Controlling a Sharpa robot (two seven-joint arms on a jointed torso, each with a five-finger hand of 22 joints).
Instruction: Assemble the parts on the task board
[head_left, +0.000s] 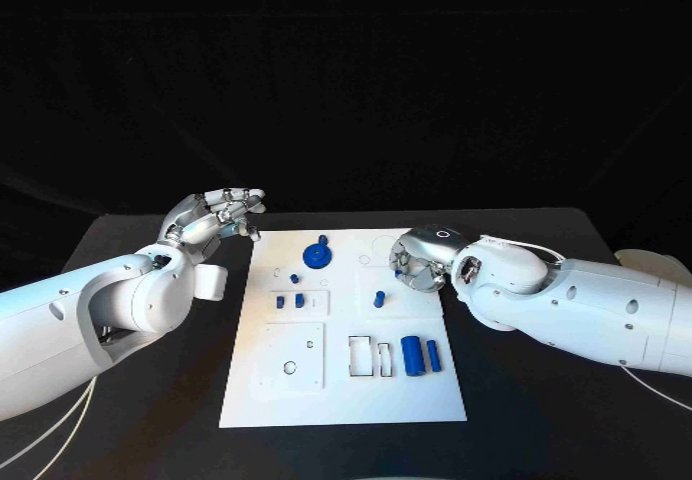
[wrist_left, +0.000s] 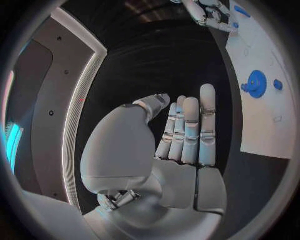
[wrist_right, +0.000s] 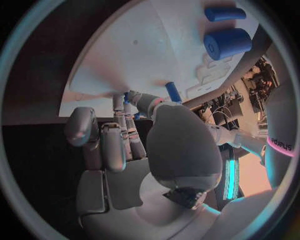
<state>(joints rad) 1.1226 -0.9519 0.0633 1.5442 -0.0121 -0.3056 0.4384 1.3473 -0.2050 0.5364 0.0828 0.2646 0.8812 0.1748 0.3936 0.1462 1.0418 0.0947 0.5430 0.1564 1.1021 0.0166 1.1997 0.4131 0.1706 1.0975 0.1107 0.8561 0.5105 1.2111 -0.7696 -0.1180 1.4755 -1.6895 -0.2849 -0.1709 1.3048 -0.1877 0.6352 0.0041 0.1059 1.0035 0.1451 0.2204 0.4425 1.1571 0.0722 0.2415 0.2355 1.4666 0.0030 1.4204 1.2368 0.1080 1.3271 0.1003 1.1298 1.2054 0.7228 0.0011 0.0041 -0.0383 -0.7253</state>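
On the matte black table (head_left: 548, 420): one flat white rectangular task board (head_left: 346, 400), smooth, with shallow cut-out recesses. Upon the board: a blue toothed gear (head_left: 317, 257) near its far edge; two small blue pegs (head_left: 289, 300) left of centre; two blue cylinders (head_left: 420, 356) lying side by side near its right edge. Left robot hand (head_left: 216, 217), silver, raised off the board's far-left corner, fingers apart, empty. Right robot hand (head_left: 418, 262) at the board's right edge, fingertips above its surface; grip cannot be determined.

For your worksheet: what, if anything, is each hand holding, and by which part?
The left hand holds nothing, fingers straight. The right hand reaches over the task board; any hold cannot be told.
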